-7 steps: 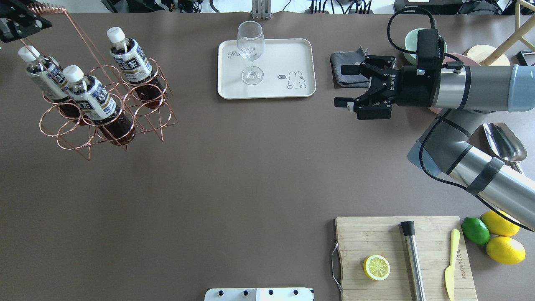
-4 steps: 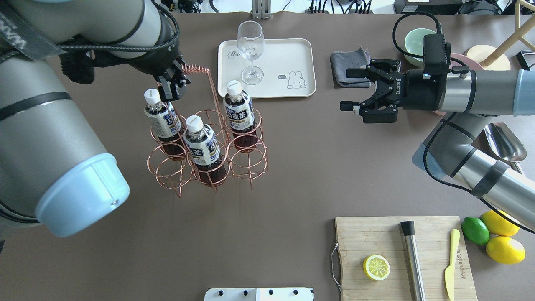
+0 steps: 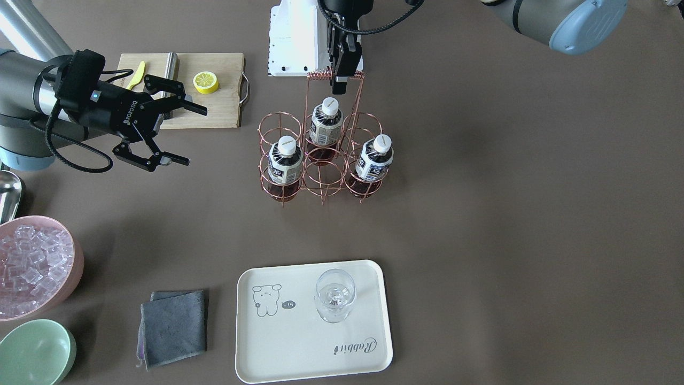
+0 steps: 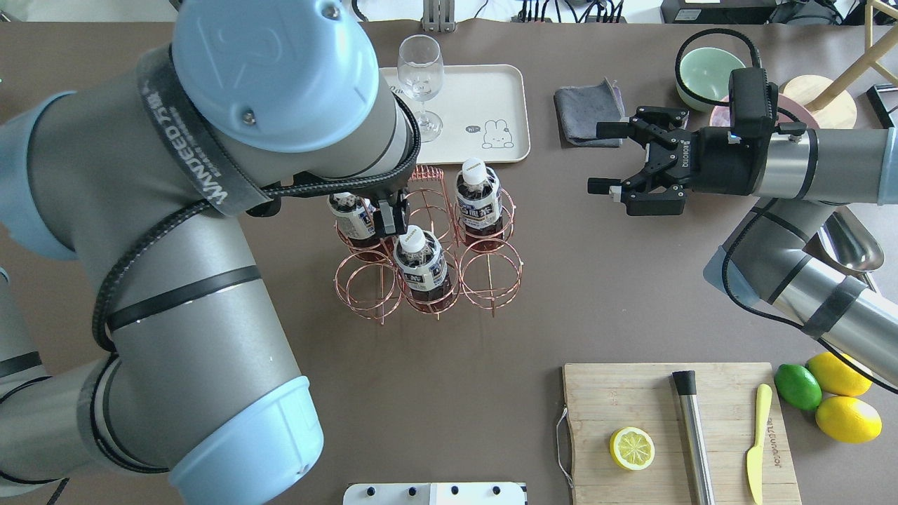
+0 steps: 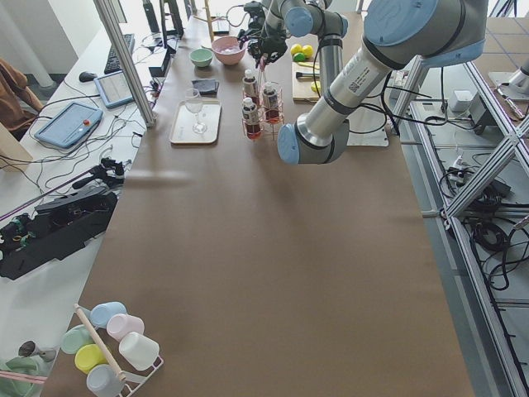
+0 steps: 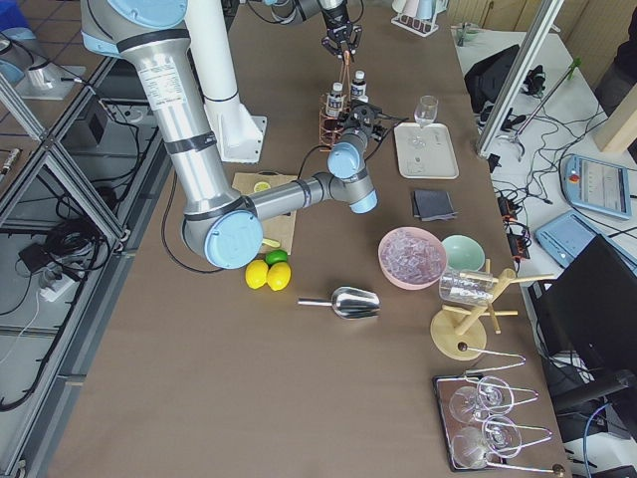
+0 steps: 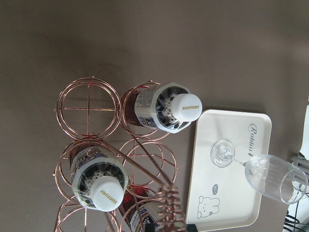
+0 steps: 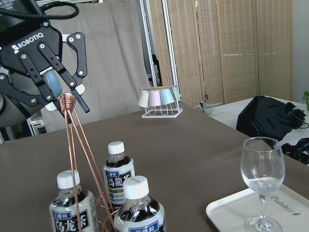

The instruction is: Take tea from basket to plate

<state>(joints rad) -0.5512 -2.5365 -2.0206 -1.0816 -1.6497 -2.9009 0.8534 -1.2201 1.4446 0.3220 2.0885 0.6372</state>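
risk, as judged: tea [image 4: 479,200] could get snagged on a basket [image 4: 491,275] ring if pulled out at an angle, whole basket dragged or tipped. wine glass [image 4: 419,77] on plate [image 4: 501,84] could get clipped at drop-off.

basket's coiled handle top pinched tight by left gripper [image 3: 342,79]. nothing held by right gripper [image 4: 600,158], jaws spread wide.

overhead view: nearest tea seated in basket, about 8 o'clock of right gripper, well apart. plate at 12 o'clock of basket, no tea on it.
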